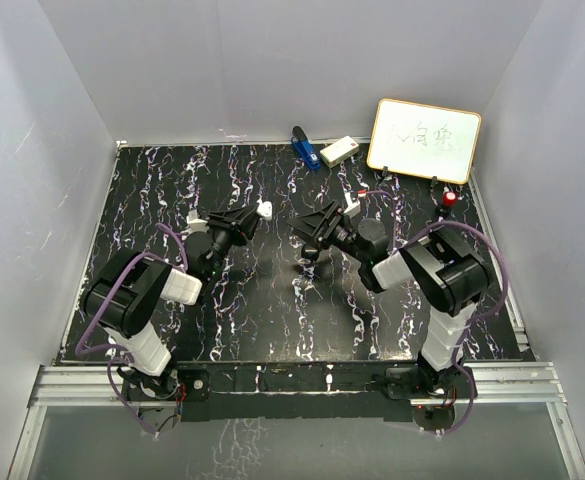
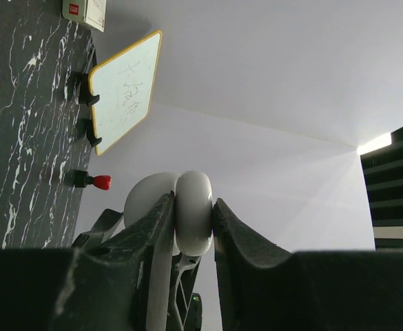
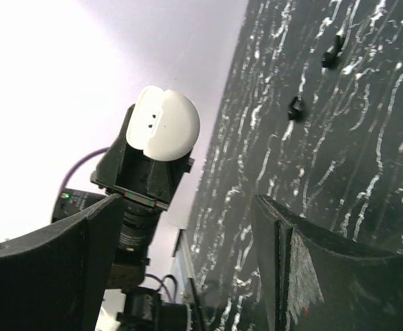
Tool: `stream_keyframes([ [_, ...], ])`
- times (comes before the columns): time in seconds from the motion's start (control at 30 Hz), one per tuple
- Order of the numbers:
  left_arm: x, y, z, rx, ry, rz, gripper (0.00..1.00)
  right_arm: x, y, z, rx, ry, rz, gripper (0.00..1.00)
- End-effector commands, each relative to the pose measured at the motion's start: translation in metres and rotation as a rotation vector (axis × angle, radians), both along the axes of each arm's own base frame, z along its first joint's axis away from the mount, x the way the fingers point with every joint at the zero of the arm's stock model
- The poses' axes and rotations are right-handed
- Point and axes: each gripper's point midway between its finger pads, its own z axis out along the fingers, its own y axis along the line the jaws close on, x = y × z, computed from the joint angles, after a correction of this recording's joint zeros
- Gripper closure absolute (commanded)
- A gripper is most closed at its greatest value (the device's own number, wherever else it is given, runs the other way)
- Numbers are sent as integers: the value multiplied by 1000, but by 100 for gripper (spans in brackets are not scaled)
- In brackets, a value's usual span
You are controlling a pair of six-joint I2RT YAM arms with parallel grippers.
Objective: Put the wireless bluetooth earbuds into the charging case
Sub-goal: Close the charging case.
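Note:
My left gripper [image 1: 247, 218] is raised above the middle of the mat and shut on the white rounded charging case [image 2: 194, 207]. One lobe of the case is pinched between the fingers and the other bulges behind the left finger. In the right wrist view the case [image 3: 163, 123] stands up out of the left jaws, with a seam and two tiny dark dots on its face. Facing it a short way to the right, my right gripper [image 1: 312, 228] is open [image 3: 187, 207] with nothing between its fingers. The two earbuds show on the mat in the right wrist view.
On the black marbled mat [image 1: 272, 310], a whiteboard [image 1: 424, 140] stands at the back right with a red-capped piece [image 1: 450, 199] in front of it. A blue object [image 1: 304, 148] and a white box [image 1: 339, 151] lie at the back. Two small black earbuds [image 3: 295, 107] lie on the mat.

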Motion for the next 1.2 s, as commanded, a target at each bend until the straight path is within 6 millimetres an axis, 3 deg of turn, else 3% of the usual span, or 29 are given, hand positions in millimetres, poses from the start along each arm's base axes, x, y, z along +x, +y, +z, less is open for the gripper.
stream_keyframes([
  [0.0,-4,1,66,-84,-196,5,100,0,5,61,233,-94,56,28],
  [0.43,-6,-16,69,-75,-211,-30,100,15,12,56,375,-27,74,27],
  [1.17,-7,-23,59,-95,-201,-39,100,21,12,79,546,-55,115,27],
])
